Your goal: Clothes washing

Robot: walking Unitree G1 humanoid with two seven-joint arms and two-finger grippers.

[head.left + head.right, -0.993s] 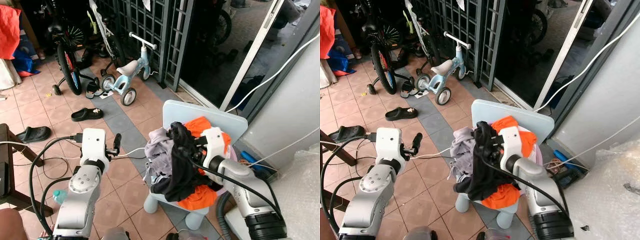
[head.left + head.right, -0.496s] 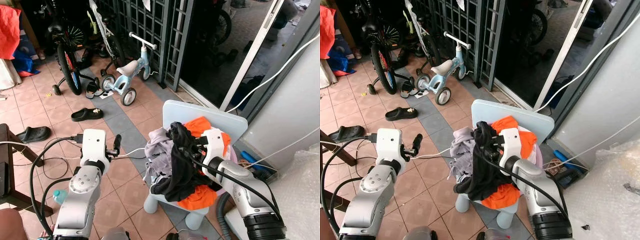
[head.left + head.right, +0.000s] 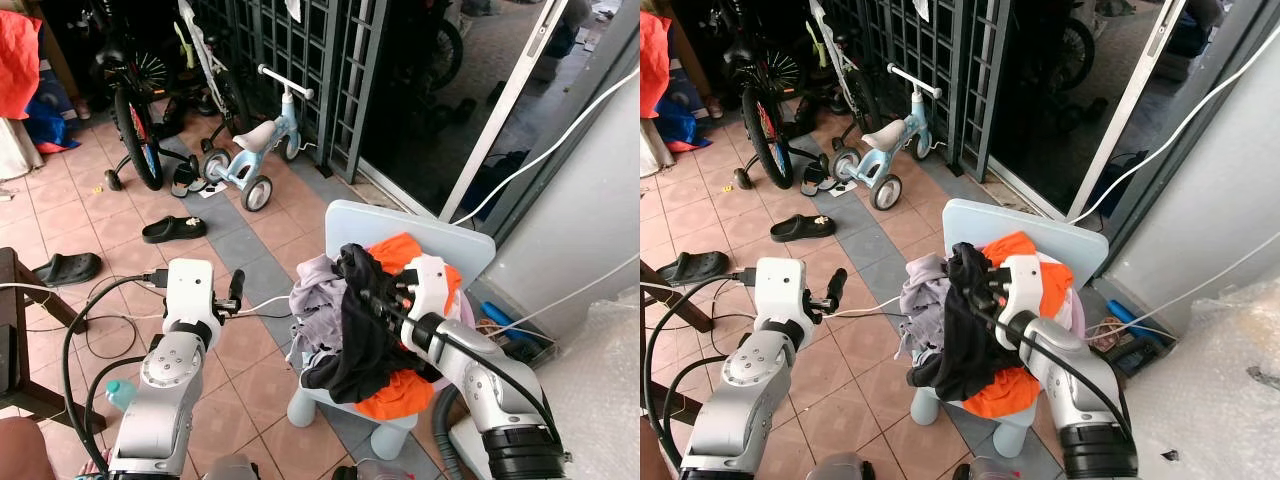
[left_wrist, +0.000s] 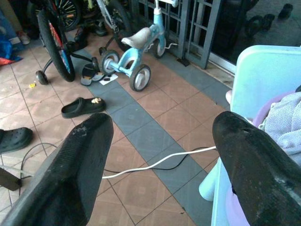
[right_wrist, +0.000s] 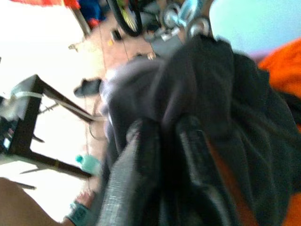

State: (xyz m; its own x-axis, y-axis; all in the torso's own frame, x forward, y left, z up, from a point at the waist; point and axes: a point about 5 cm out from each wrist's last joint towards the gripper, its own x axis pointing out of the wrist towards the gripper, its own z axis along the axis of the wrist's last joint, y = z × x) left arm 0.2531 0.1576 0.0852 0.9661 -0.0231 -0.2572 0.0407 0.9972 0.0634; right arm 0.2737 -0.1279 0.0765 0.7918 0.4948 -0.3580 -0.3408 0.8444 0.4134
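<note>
The right gripper [image 5: 162, 136] pinches the black garment [image 3: 362, 330] atop the chair [image 3: 400, 228]. The left gripper [image 4: 160, 160] hangs spread, holding nothing. No writing is legible.

head views overlook chair [image 3: 405, 235]; wrists close.

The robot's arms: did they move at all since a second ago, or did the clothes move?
The right gripper, shut on the black garment, has edged a little further left into the pile, and its arm has bent in closer. The left gripper stays open, hovering over the floor beside the chair. The orange garment, the grey garment and the little bike lie as before.
</note>
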